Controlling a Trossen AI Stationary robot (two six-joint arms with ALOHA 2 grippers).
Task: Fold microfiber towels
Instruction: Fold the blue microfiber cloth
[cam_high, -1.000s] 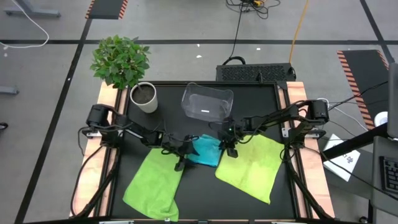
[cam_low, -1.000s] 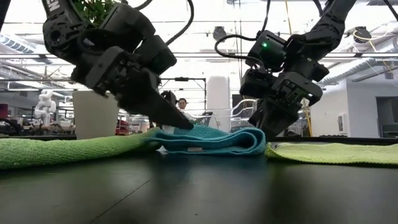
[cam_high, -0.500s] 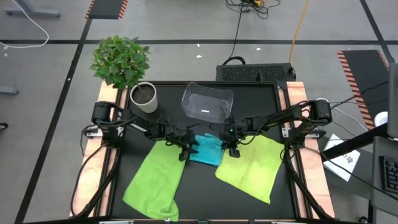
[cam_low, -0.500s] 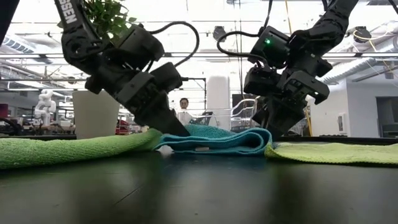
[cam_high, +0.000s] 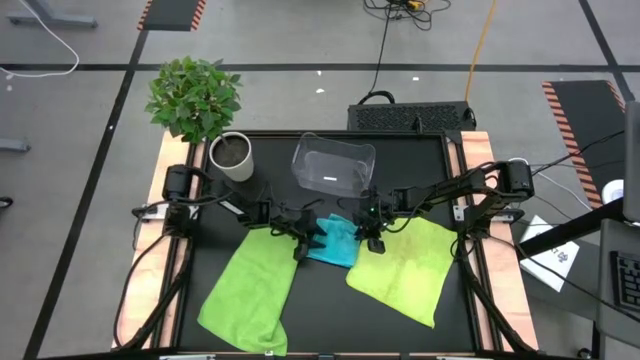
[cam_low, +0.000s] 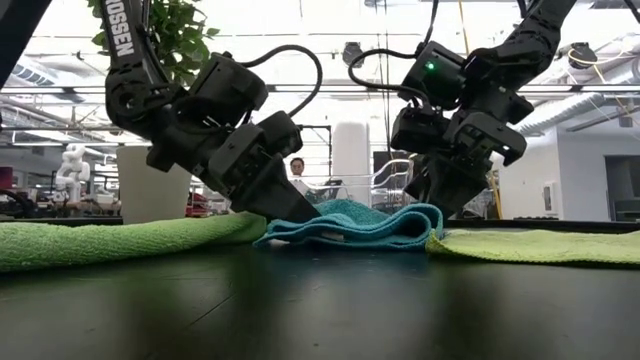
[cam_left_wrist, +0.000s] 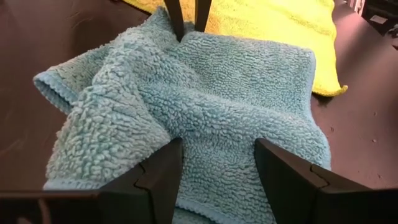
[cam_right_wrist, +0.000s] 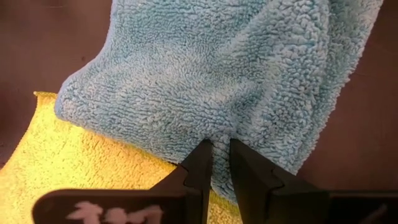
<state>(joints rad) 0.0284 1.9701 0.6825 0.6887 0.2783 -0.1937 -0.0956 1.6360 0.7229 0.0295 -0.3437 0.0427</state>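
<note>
The turquoise microfiber towel (cam_high: 335, 242) lies folded over itself at the table's middle, its right end overlapping the right lime-green towel (cam_high: 405, 265). A second lime-green towel (cam_high: 250, 290) lies flat at the front left. My left gripper (cam_left_wrist: 217, 155) is open and low on the turquoise towel's left end (cam_low: 290, 215). My right gripper (cam_right_wrist: 221, 152) is shut on the towel's right end (cam_low: 425, 215). My left gripper sets its open fingertips (cam_left_wrist: 165, 171) on the turquoise towel's upper layer (cam_left_wrist: 211, 137) near the left end, with the cloth showing between them. The fingers slant down from the table's left. The towel lies on the table under them. My right gripper pinches a bunched fold of the turquoise towel's right end (cam_right_wrist: 221, 134) between its two fingers. The fingers slant down from the table's right. The held fold stands slightly raised while the remainder of the towel lies on the table and on the green towel's edge.
A clear plastic bin (cam_high: 333, 165) stands behind the towels at the far middle. A white pot with a green plant (cam_high: 232, 157) stands at the far left. Bare black table (cam_high: 320, 320) shows between the two green towels at the front.
My left gripper, still open, has sunk and gone toward the table's right, onto the turquoise towel's left end, rolling a little. The towel's upper layer has bunched toward my right gripper, and its right end has shifted slightly rightward.
</note>
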